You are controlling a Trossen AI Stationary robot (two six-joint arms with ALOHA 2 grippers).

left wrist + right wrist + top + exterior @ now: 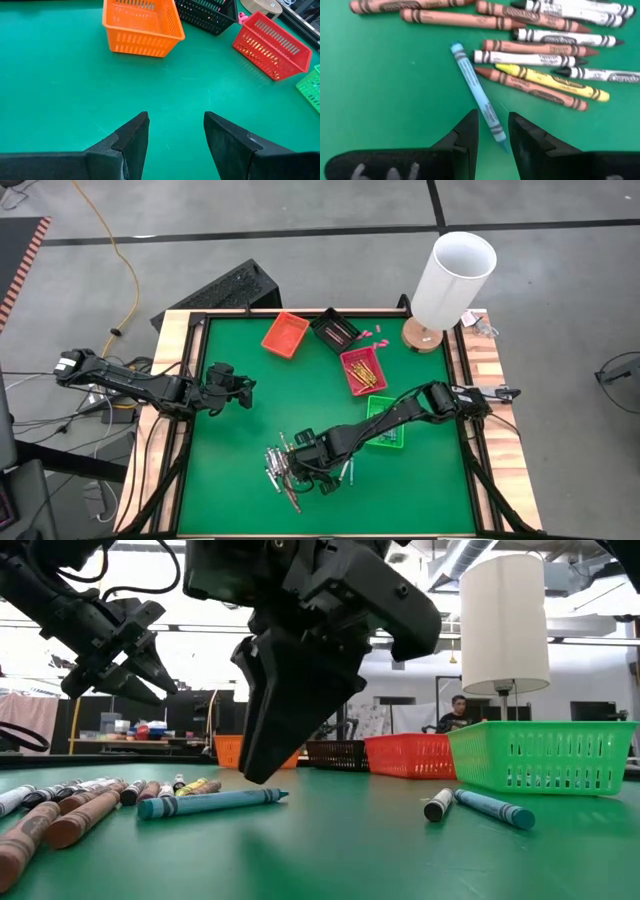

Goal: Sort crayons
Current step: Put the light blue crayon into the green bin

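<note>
The green felt-topped table with a light wooden rim (172,370) carries one white cylindrical lamp on a round wooden base (452,280) at its far right corner. Four small slotted plastic baskets sit in a curve from the far middle toward the right edge: one orange (285,334), one black (335,330), one red holding yellow crayons (363,370), one green (385,423). A few tiny pink bits (366,334) lie between the black basket and the lamp.

The two dark arms come next. The right gripper (492,131) hangs low over the near middle of the table, its fingers parted a little, straddling the tip end of one light blue paper-wrapped crayon (478,96) without pinching it. The left gripper (175,132) hovers over bare green cloth at the left, fingers partly open and holding nothing.

The loose pile of crayons (283,470) lies just beside the right gripper near the front edge; the right wrist view shows about five brown-red, five grey or white, and one yellow (552,81). In the low view, another blue crayon (494,809) and a short grey one (437,805) lie apart, in front of the green basket.

Open cloth stretches across the left half and the near right corner.
</note>
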